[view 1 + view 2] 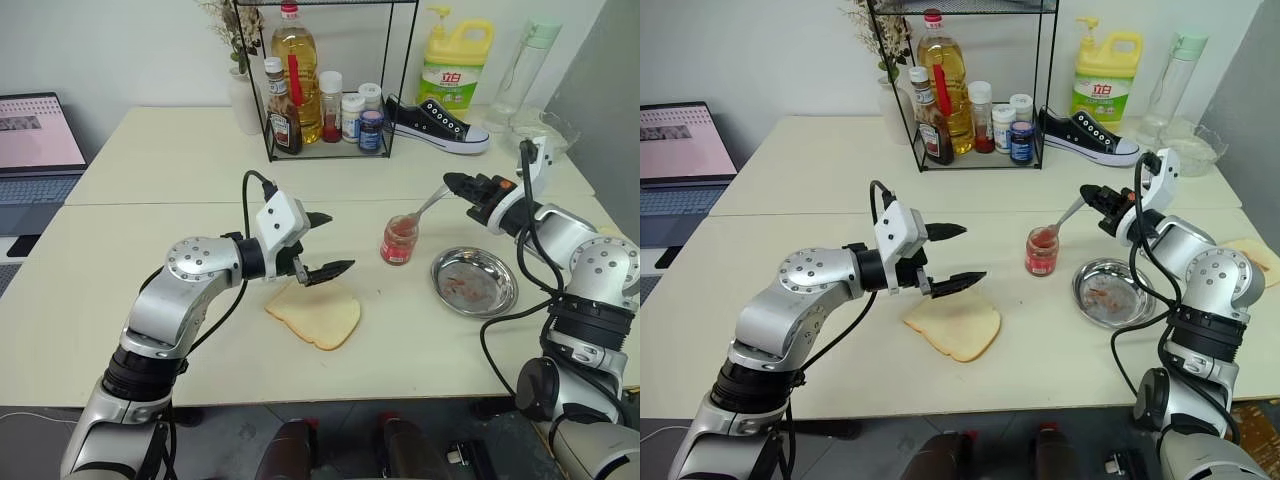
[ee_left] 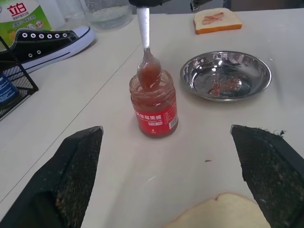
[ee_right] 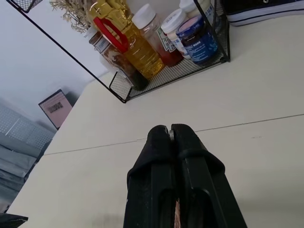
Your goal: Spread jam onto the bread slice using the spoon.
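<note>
Left eye: right gripper, right of centre, pinches the spoon; bowl dips into the jam at centre. Bread slice sits lower centre under the left gripper, jaws spread, empty.

Left wrist: spoon bowl loaded at jar mouth. Lift straight, keep it level.

Right wrist: jaws pressed together.

bread slices: 2, one past the steel dish, one under the left gripper | jam jar: 1 | spoon: 1 | sneaker: 1
</note>
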Motion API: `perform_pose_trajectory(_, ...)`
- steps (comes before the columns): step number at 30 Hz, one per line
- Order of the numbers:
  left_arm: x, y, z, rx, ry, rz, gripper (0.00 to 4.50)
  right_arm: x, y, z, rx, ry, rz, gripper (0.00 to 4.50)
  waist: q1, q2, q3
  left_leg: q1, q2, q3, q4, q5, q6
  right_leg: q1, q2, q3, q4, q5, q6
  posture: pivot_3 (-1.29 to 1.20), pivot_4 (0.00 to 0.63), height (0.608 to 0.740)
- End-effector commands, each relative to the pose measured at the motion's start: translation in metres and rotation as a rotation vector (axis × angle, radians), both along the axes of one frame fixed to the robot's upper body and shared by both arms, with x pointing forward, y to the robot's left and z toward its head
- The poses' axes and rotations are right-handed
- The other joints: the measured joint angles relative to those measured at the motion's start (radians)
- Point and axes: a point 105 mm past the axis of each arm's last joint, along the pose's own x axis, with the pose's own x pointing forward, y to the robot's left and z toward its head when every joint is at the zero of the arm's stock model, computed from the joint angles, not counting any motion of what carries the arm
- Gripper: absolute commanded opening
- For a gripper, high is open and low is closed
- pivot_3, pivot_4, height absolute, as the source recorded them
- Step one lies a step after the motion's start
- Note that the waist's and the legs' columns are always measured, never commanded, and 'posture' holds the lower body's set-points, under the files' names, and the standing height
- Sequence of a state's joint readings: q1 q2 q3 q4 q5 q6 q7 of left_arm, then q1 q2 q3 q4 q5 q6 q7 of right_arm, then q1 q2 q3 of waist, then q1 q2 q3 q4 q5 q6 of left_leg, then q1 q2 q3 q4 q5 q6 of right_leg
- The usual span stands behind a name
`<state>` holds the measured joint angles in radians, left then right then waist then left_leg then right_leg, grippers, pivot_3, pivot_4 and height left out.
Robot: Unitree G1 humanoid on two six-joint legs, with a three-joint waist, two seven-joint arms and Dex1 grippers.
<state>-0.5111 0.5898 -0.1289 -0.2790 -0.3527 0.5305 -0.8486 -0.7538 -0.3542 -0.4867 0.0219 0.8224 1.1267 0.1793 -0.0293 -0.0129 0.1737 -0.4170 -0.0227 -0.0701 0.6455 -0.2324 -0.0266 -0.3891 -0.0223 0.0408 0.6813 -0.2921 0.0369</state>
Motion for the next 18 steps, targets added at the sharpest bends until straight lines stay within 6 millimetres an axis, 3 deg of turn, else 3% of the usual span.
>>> perform_pose_trajectory(1,-0.001,0.001,0.014,-0.004,-0.063,-0.015,4.5,-0.005,-0.003,0.017,-0.002,-0.075,0.001,0.04,0.0,0.0,0.0,0.0,0.0,0.0,0.0,0.0,0.0,0.0,0.0,0.0,0.0,0.0,0.0,0.0,0.15,0.74)
perform_pose_trajectory(10,-0.003,0.003,0.012,0.0,-0.061,-0.021,4.5,-0.005,-0.008,0.019,0.053,-0.065,-0.015,0.04,0.0,0.0,0.0,0.0,0.0,0.0,0.0,0.0,0.0,0.0,0.0,0.0,0.0,0.0,0.0,0.0,0.15,0.74)
perform_pose_trajectory(18,-0.008,0.015,0.016,0.0,-0.054,-0.03,4.5,-0.011,0.001,0.036,0.27,-0.061,0.058,0.04,-0.002,0.0,0.0,0.0,0.0,0.0,0.0,0.0,0.0,0.0,0.0,0.0,0.0,0.0,0.0,0.0,0.15,0.74)
